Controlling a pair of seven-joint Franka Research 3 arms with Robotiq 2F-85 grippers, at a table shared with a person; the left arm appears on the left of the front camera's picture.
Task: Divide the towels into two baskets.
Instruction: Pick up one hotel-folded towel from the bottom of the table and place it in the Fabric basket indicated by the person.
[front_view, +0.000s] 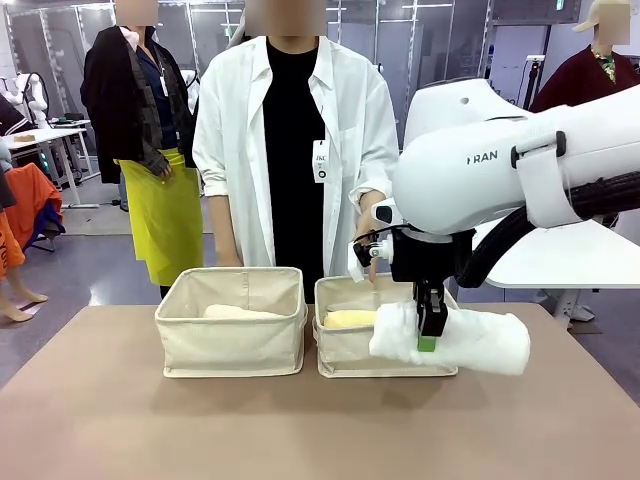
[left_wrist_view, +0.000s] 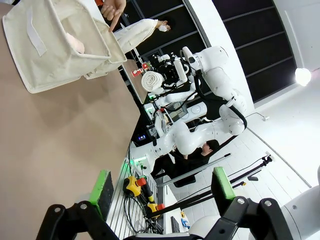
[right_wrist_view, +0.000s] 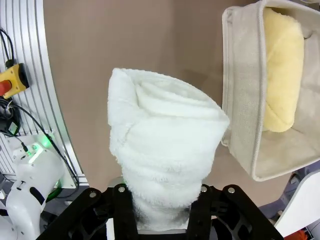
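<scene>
Right gripper (front_view: 431, 338) clenched mid-roll on soft, squishy white towel (front_view: 470, 340), at 3 o'clock from yellow-towel basket (front_view: 345, 355); probably light, floppy ends.

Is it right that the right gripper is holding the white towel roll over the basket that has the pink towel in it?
Not quite. The right gripper does hold the white towel, but the basket beside it contains the pale yellow towel, not a pink one. The right wrist view shows this clearly.
</scene>
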